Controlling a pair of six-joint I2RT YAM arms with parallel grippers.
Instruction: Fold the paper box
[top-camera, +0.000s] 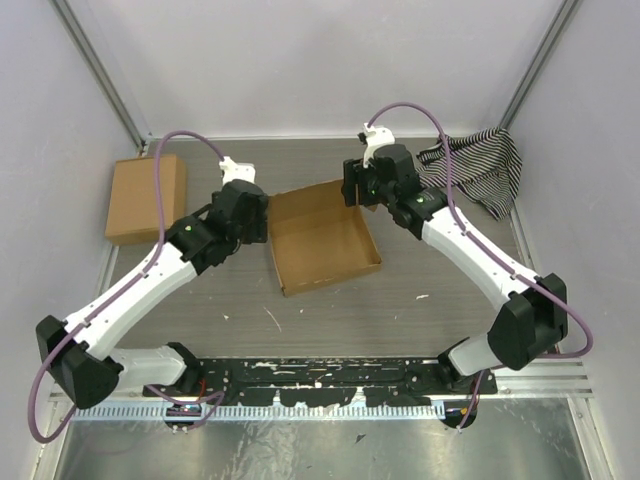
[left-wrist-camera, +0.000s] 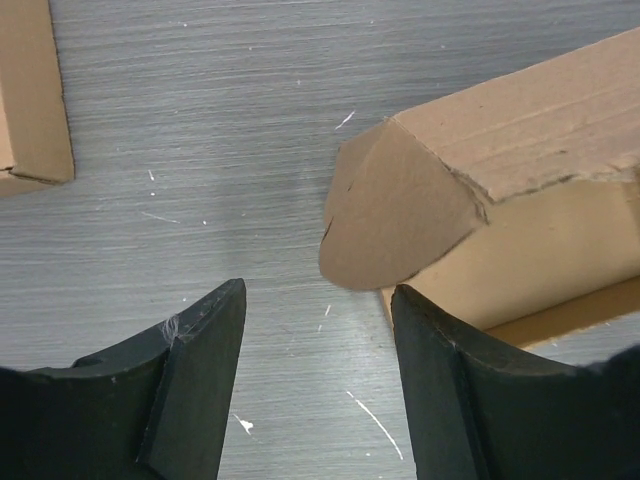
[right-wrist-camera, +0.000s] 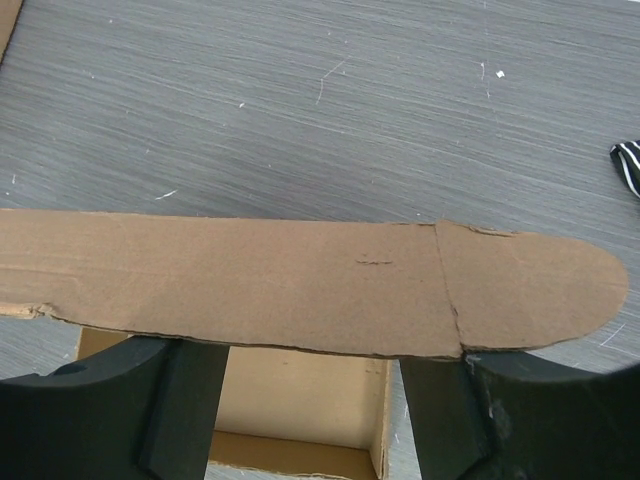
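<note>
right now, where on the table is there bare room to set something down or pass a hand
Bare: the near strip between the paper box and the arm bases; the far strip from the closed cardboard box to the right hand. Crowded: the paper box's flanks, left hand at its left corner, right hand at its far-right corner, striped cloth beyond.

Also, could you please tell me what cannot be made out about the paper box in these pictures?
- Top view: the wrists cover the paper box edges beneath them.
- Left wrist view: the right edge cuts the box off beyond one corner tab.
- Right wrist view: its raised wall hides the right gripper fingertips, so contact cannot be told.
</note>
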